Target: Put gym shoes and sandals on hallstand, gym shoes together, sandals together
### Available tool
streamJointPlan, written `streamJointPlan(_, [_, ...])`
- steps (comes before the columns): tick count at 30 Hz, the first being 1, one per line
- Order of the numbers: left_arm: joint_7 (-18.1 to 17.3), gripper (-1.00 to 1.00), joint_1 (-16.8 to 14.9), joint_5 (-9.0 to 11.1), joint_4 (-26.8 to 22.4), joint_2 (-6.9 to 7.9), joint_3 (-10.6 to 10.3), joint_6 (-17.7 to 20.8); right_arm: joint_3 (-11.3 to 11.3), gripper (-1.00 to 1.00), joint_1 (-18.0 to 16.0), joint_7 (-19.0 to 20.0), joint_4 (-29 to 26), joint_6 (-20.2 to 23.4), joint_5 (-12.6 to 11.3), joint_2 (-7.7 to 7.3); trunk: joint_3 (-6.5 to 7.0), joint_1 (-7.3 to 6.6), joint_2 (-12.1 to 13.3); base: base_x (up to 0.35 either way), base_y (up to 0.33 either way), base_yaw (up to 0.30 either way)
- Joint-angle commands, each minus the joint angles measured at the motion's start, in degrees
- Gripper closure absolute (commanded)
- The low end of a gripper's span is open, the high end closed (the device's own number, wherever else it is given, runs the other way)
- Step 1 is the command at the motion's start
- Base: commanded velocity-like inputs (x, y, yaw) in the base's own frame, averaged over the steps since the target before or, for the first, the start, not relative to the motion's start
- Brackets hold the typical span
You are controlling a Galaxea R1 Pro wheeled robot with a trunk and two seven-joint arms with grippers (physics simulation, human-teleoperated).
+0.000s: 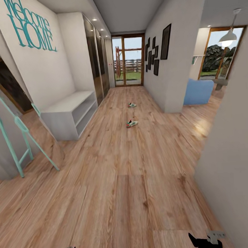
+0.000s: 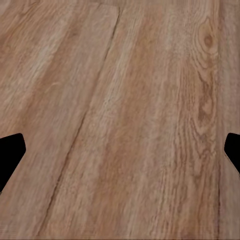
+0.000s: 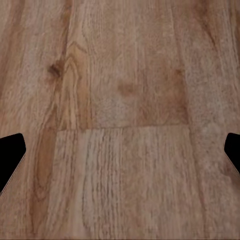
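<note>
Item: two gym shoes, near one (image 1: 131, 123) and far one (image 1: 132, 105), lying apart on the corridor floor (image 1: 128, 197), well ahead of me. Sandals: none sighted.

Destination: hallstand (image 1: 70, 113), against the wall on my left, top bare.

My left gripper (image 2: 120, 150) and right gripper (image 3: 120, 150): fingers spread wide, holding nothing, over bare planks.

Handling, as I judge it: light, soft uppers, stiffer soles. I would pinch across the heel collar or mid-sides, not the laces.
</note>
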Motion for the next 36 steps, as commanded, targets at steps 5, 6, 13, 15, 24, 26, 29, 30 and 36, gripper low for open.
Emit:
streamJointPlan(5, [-0.3,-1.0,0.0,0.6,0.1,0.04,-0.3,-0.2,-0.2,-1.0,0.0,0.6,0.1,0.0,-0.6,-0.01,-0.05,0.03,0.0,0.337,0.0,0.0])
streamJointPlan(6, [-0.3,-1.0,0.0,0.6,0.1,0.04,-0.3,-0.2,-0.2,-1.0,0.0,0.6,0.1,0.0,-0.6,-0.01,-0.05,0.03,0.0,0.337,0.0,0.0])
streamJointPlan(13, [-0.3,-1.0,0.0,0.6,0.1,0.04,-0.3,-0.2,-0.2,-1.0,0.0,0.6,0.1,0.0,-0.6,-0.01,-0.05,0.03,0.0,0.337,0.0,0.0])
streamJointPlan(15, [-0.3,-1.0,0.0,0.6,0.1,0.06,-0.3,-0.2,-0.2,-1.0,0.0,0.6,0.1,0.0,-0.6,-0.01,-0.05,0.03,0.0,0.337,0.0,0.0])
streamJointPlan(24, [-0.3,-1.0,0.0,0.6,0.1,0.04,-0.3,-0.2,-0.2,-1.0,0.0,0.6,0.1,0.0,-0.7,-0.04,-0.05,0.03,0.0,0.337,0.0,0.0])
streamJointPlan(26, [-0.3,-1.0,0.0,0.6,0.1,0.04,-0.3,-0.2,-0.2,-1.0,0.0,0.6,0.1,0.0,-0.7,-0.03,-0.05,0.03,0.0,0.337,0.0,0.0])
streamJointPlan(29, [-0.3,-1.0,0.0,0.6,0.1,0.04,-0.3,-0.2,-0.2,-1.0,0.0,0.6,0.1,0.0,-0.7,-0.04,-0.05,0.03,0.0,0.337,0.0,0.0])
streamJointPlan(30, [-0.3,-1.0,0.0,0.6,0.1,0.04,-0.3,-0.2,-0.2,-1.0,0.0,0.6,0.1,0.0,-0.7,-0.03,-0.05,0.03,0.0,0.337,0.0,0.0])
streamJointPlan(36, [-0.3,-1.0,0.0,0.6,0.1,0.04,-0.3,-0.2,-0.2,-1.0,0.0,0.6,0.1,0.0,-0.7,-0.05,-0.05,0.03,0.0,0.337,0.0,0.0])
